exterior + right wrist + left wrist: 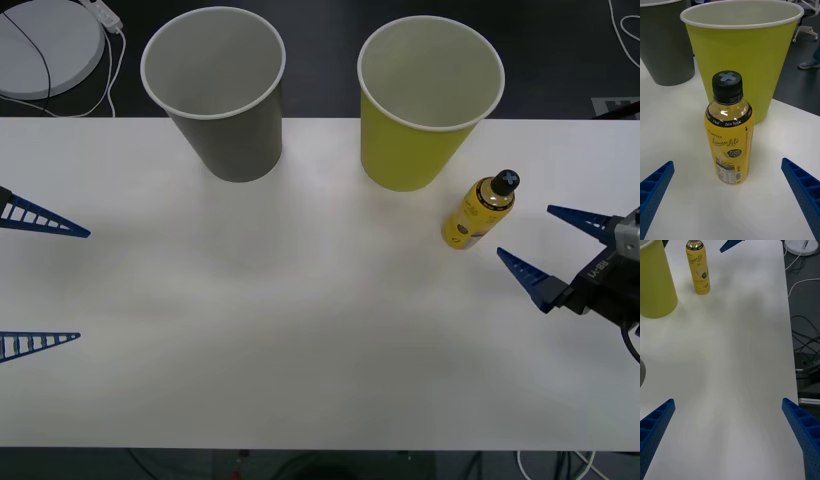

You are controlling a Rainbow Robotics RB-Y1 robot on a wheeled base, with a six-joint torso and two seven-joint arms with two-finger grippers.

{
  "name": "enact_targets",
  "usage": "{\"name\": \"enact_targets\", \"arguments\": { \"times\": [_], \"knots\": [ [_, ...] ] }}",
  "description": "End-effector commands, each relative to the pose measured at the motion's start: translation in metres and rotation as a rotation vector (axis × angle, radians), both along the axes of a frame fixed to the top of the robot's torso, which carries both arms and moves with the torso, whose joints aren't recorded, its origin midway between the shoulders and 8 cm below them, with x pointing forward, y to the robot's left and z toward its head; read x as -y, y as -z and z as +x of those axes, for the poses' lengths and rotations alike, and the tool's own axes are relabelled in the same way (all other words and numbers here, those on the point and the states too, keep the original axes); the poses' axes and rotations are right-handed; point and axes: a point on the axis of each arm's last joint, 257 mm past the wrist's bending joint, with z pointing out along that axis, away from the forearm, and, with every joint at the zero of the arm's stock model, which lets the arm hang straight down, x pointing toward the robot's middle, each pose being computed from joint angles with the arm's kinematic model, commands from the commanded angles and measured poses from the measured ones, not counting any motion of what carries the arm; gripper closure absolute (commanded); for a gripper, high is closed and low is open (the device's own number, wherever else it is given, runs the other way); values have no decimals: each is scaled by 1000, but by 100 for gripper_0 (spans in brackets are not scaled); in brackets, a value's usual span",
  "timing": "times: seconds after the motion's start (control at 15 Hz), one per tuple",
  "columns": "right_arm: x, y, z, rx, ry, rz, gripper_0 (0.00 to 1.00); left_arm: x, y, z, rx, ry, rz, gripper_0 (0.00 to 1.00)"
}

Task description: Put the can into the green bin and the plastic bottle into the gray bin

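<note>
From the front the plastic bottle (480, 210) stands upright just beside the green bin (425, 110), gray bin (220, 95) to its left, right gripper (560, 245) spread wide near it, while the right wrist frames it between parted fingers (655, 187), and the left gripper (728, 431) sits splayed well apart.

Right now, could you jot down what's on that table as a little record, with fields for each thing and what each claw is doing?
gray bin: upright, far side of the white table, robot's left
green bin: upright, beside the gray one, robot's right
plastic bottle: standing, black cap on, just in front of the green bin
right claw: open, aimed at the bottle, not touching
left claw: open, at the table's left edge
</note>
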Motion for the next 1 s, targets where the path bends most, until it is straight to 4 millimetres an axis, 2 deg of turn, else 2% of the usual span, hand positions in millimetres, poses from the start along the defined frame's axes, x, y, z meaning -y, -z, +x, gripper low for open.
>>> {"name": "enact_targets", "arguments": {
  "times": [0.07, 0.33, 1.0],
  "knots": [
    [-5, 0, 10, 9, 24, 5, 0, 0, 0, 0, 0, 0, 0, 0],
    [-21, 3, 21, 8, 33, 28, 0, 0, 0, 0, 0, 0, 0, 0],
    [-30, 5, 45, 2, 39, 35, 0, 0, 0, 0, 0, 0, 0, 0]
  ]
}}
